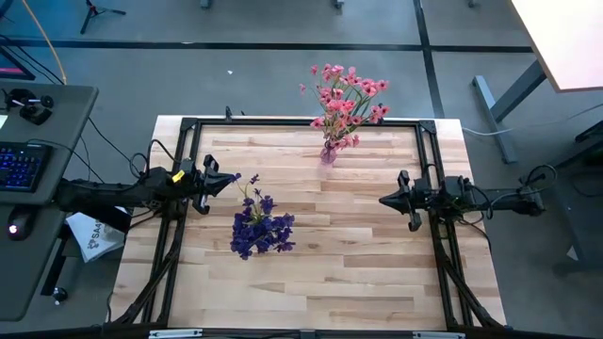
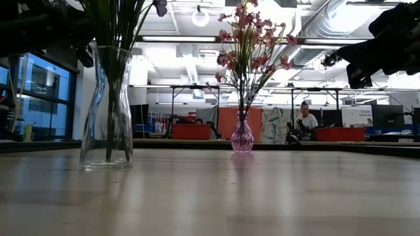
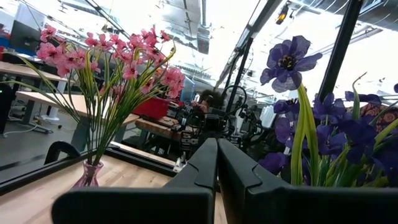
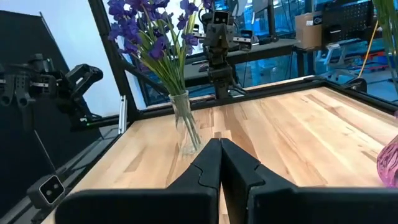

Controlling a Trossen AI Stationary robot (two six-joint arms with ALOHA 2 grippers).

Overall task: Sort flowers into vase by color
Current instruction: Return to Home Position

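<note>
The pink flowers stand with their stems in a small pink glass vase near the table's far edge, also seen in the low view. The purple flowers stand in a tall clear glass vase on the left half of the table. My left gripper hovers shut just left of the purple bunch, above the table. My right gripper hovers shut over the right half of the table, pointing left. Neither touches anything.
A black metal frame runs round the table's far and side edges. Bare wood lies between the two vases and across the near half of the table. A person sits far behind in the room.
</note>
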